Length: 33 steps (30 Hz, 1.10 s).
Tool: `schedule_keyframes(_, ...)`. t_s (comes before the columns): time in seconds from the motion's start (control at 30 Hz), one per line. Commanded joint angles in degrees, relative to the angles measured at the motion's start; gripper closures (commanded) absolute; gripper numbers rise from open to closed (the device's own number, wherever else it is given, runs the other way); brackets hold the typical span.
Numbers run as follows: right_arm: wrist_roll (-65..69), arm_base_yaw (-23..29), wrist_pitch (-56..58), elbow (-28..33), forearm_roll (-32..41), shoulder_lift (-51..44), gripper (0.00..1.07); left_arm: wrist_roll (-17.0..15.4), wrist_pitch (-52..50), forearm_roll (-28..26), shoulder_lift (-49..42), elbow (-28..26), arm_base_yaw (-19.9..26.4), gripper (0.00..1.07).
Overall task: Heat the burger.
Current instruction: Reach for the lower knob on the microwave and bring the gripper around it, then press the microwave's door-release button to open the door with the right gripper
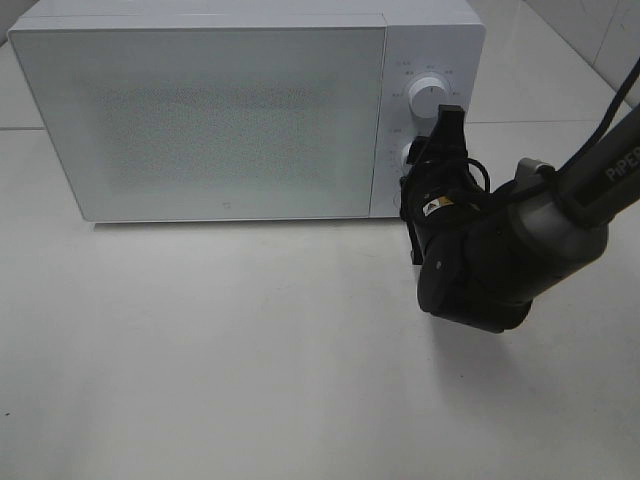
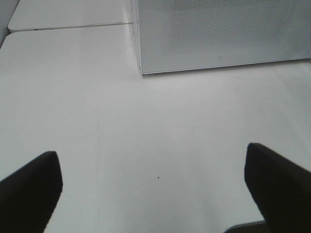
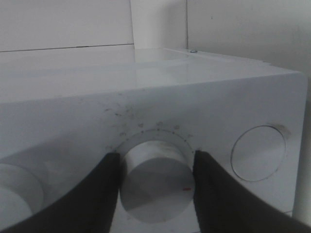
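No sight of the burger in any view; most likely shut inside the microwave (image 1: 430,30), behind the closed frosted door (image 1: 200,100), though not to be confirmed from here. Clenched on the lower knob (image 3: 154,182) of the control panel: the right tool (image 3: 156,162), closed against both sides of it, with a red mark (image 3: 185,188) showing on the knob face. Judged step: turning the timer to start the heating.

Possible trouble from here:
- Slipping on the smooth white knob, so the wrist turns but no time gets set.
- Too large a twist, giving far too long a heating.
- A push along the knob's axis, sliding the microwave back across the smooth surface (image 1: 250,360).
- Hard reading of the scale, with its printed ticks faint and partly hidden.

Around: upper knob (image 1: 430,100) just beside the grasped one, untouched, and a round button (image 3: 257,153) on its other side. Well apart from the panel, the left tool (image 2: 153,189), spread wide and grasping nothing, over bare surface in front of the door. Nothing between right tool and knob. In the high view, lower knob largely covered by the right arm itself.
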Motion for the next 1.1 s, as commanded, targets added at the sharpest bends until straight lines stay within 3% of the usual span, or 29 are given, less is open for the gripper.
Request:
schedule_keyframes(0.03,-2.29,-0.52,-5.73,-0.11,-2.06,-1.09,0.67,0.06,-0.46,-0.11,-1.32,0.06,0.23,0.1)
schedule_keyframes(0.2,-2.52,-0.52,-5.5,1.55,-2.69,-1.2,0.45,0.06,-0.46,-0.11,-1.32,0.06,0.23,0.1)
schedule_keyframes(0.37,-2.58,-0.34,-4.7,3.95,-4.24,-2.98,0.33,0.06,-0.46,-0.11,-1.32,0.06,0.23,0.1)
schedule_keyframes(0.8,-9.63,-0.34,2.52,13.81,-12.66,-11.52,0.33,0.06,-0.46,-0.11,-1.32,0.06,0.23,0.1)
schedule_keyframes(0.97,-22.98,-0.57,14.67,16.73,-16.27,-19.65,0.33,0.06,-0.46,-0.11,-1.32,0.06,0.23,0.1)
schedule_keyframes(1.0,-31.4,-0.57,22.29,16.73,-16.16,-22.86,0.33,0.06,-0.46,-0.11,-1.32,0.06,0.23,0.1)
schedule_keyframes(1.1,-43.43,-0.57,30.77,16.56,-15.53,-27.33,0.33,0.06,-0.46,-0.11,-1.32,0.06,0.23,0.1)
